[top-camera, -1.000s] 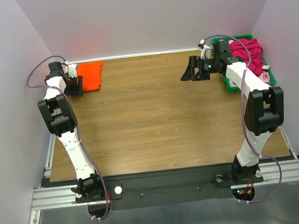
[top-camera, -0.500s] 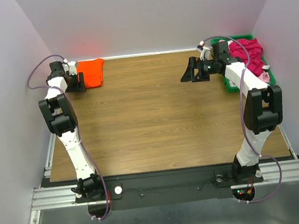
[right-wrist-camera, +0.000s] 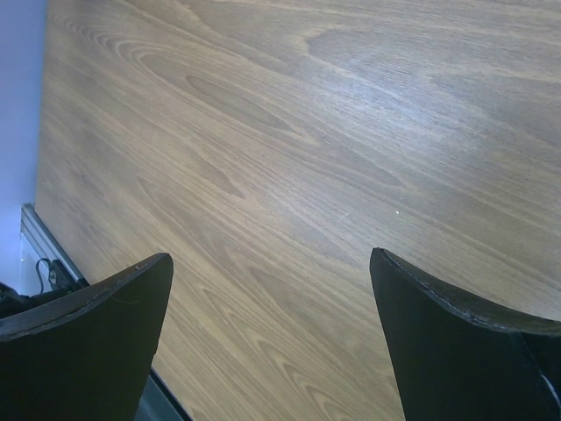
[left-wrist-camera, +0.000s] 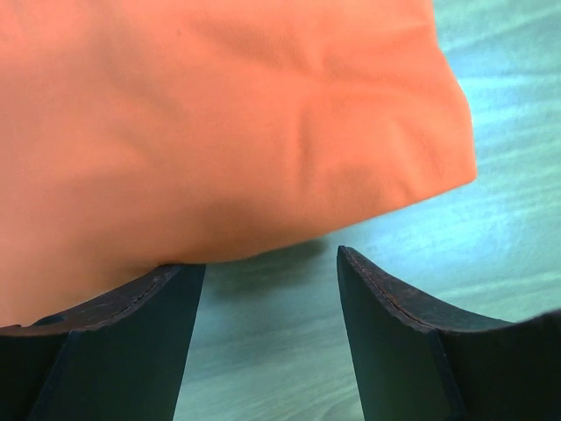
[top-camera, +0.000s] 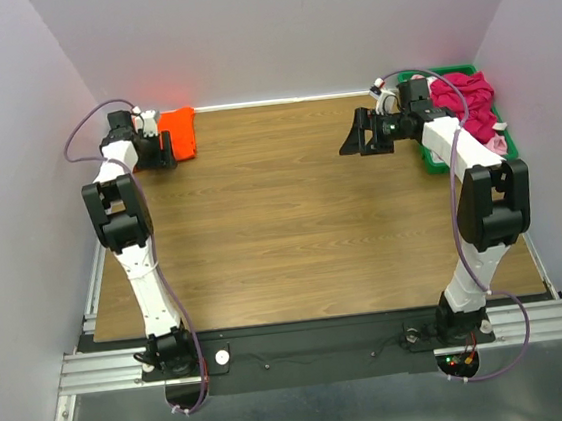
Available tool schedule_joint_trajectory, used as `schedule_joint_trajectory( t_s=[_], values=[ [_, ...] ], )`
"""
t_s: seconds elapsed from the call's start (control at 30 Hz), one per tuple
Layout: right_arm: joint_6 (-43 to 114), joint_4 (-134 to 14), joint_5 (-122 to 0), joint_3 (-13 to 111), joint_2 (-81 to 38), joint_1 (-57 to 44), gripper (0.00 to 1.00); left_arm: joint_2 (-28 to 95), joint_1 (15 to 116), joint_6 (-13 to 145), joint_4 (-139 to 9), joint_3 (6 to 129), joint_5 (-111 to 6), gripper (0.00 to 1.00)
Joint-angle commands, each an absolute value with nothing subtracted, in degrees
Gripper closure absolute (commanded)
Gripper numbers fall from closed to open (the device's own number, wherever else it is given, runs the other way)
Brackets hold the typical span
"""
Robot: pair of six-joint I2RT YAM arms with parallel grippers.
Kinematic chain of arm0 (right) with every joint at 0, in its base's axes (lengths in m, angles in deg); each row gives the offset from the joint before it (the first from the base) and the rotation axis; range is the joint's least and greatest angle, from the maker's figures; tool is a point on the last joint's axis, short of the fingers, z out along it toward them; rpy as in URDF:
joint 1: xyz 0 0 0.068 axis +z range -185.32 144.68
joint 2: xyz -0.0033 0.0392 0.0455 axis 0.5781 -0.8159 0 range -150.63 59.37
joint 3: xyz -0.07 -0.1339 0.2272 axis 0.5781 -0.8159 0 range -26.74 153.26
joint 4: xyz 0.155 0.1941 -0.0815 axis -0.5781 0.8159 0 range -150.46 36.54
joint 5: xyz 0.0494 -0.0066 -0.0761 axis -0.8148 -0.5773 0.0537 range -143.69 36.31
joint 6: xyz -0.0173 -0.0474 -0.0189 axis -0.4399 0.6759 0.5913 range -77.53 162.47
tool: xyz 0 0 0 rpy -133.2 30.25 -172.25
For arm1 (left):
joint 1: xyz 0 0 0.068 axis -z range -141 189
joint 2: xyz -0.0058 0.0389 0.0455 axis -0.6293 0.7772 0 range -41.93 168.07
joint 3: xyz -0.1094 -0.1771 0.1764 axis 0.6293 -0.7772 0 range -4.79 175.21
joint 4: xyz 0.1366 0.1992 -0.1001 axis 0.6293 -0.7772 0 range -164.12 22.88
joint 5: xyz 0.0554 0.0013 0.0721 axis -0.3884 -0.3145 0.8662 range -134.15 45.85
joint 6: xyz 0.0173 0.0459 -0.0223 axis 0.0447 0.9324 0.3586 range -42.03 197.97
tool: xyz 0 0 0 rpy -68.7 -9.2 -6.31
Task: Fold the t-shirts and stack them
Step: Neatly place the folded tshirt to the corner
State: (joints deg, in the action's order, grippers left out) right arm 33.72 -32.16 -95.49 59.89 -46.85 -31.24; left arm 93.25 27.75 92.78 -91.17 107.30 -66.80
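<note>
Pale walls (top-camera: pixel 272 30) close round a brown wooden table (top-camera: pixel 292 219), most of it bare wood.

At the far left corner the left claw (left-wrist-camera: pixel 267 263) sits low over the board with its jaws parted about halfway and nothing between them. The orange shirt (left-wrist-camera: pixel 219 123), folded into a small rectangle, lies flat right in front of it. The near edge of the shirt reaches the tip of one of the fingers (left-wrist-camera: pixel 105 351), and the finger pushes against the cloth.

Across the table the right claw (right-wrist-camera: pixel 272 263) hangs over bare wood, spread wide and holding nothing. Just behind it, on the side away from the other arm, stands the green bin (top-camera: pixel 427 160). The magenta shirt (top-camera: pixel 466 101) is heaped in the bin, with the pale pink shirt (top-camera: pixel 498 144) showing at its nearer end.

To my eye the first shirt is folded but still being pushed into place towards the back wall by the left claw, with two unfolded ones in the bin.

The next move looks like the left claw's, pushing the orange shirt further back. After that the right claw would have to swing round to the bin behind it, come down on the magenta heap and pinch a single layer. Then it would lift the shirt clear of the rim and lay it on the open wood for both claws to spread. The left claw would first need to rise away from the orange fold without dragging that edge.
</note>
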Motion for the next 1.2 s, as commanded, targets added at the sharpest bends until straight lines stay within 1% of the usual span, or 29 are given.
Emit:
schedule_joint_trajectory(
  t_s=[0.0, 0.17, 0.3, 0.43, 0.53, 0.57, 0.7, 0.73, 0.8, 0.83, 0.87, 1.0, 1.07, 1.17],
  values=[
    [34.8, -32.8, -95.3, 60.9, -46.1, -31.5, 0.00, 96.8, 27.9, 90.9, -93.7, 111.7, -67.6, 0.26],
    [34.7, -32.7, -95.5, 61.1, -46.2, -31.5, 0.00, 99.2, 27.8, 91.5, -94.6, 116.7, -65.9, 0.26],
    [34.7, -32.7, -95.6, 61.0, -46.2, -31.5, 0.00, 100.0, 27.7, 91.6, -94.5, 117.9, -65.1, 0.27],
    [34.7, -32.7, -95.9, 61.1, -46.1, -31.6, 0.00, 99.8, 27.8, 91.9, -95.4, 118.8, -66.7, 0.26],
    [34.6, -32.6, -95.8, 61.6, -45.6, -31.5, 0.00, 95.8, 27.9, 93.0, -96.2, 116.5, -69.2, 0.24],
    [34.6, -32.5, -95.6, 61.8, -45.3, -31.6, 0.00, 94.0, 27.8, 93.6, -95.9, 113.9, -70.2, 0.23],
    [34.8, -32.3, -95.5, 62.0, -43.9, -31.5, 0.00, 81.0, 27.7, 95.5, -96.6, 108.9, -70.5, 0.18],
    [34.8, -32.3, -95.7, 62.0, -43.4, -31.5, 0.00, 79.0, 27.7, 96.0, -97.3, 108.8, -70.3, 0.16],
    [34.8, -32.3, -95.9, 62.1, -42.7, -31.6, 0.00, 73.6, 27.7, 97.1, -99.5, 109.0, -69.4, 0.03],
    [34.8, -32.3, -95.9, 62.2, -41.9, -31.6, 0.00, 71.7, 27.7, 97.1, -99.9, 109.0, -68.7, 0.01],
    [34.9, -32.3, -95.9, 62.1, -41.4, -31.6, 0.00, 68.1, 27.7, 97.2, -100.5, 108.9, -68.5, 0.01],
    [35.7, -32.2, -95.1, 61.2, -38.7, -31.7, 0.00, 61.0, 27.8, 96.5, -100.9, 107.4, -67.9, 0.01],
    [36.1, -32.1, -94.6, 60.1, -37.1, -31.7, 0.00, 60.0, 29.1, 98.4, -102.4, 107.4, -67.0, 0.01],
    [36.3, -32.1, -94.4, 58.7, -36.2, -31.9, 0.00, 60.4, 32.1, 98.3, -100.5, 105.8, -65.2, 0.01]
  ],
)
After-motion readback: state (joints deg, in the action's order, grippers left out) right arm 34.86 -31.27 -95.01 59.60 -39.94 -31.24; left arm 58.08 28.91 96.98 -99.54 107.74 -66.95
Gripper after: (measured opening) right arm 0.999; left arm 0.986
